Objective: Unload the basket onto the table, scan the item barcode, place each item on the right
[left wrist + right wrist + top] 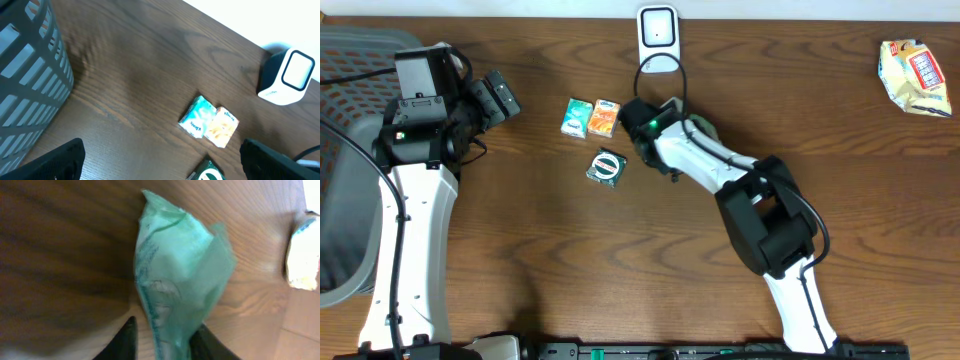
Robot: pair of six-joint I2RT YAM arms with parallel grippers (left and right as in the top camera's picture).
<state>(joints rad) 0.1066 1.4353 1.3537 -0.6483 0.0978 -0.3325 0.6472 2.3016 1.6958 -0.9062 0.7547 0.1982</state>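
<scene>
Overhead first: the scanner (658, 35) stands at the far edge of the table (520, 260). Just on the robot's side of it and a bit left, a teal packet (577, 117) and an orange packet (605, 117) lie touching side by side. A dark green packet (606, 167) sits a little nearer the robot than those two. The right arm (705, 160) reaches in so its wrist is just robot-side of the scanner. The pale green packet (701, 128) only shows as a scrap past the arm there. A snack bag (915, 75) is well off to the scanner's right and a grey basket (345, 200) well off to its left. The left gripper (498, 97) hangs between basket and scanner.

Left wrist: scanner (287, 77) far right, teal packet (197, 116) and orange packet (222, 127) near it, basket (25, 75) on the other side. The left gripper (160, 167) is spread wide with nothing in it.

Right wrist: the pale green packet (175, 270) stands up between the right gripper (165, 325) fingers (127, 340), over bare wood. One finger touches it and the other looks a hair off (blurry though), so I can't tell if it's actually pinched.
</scene>
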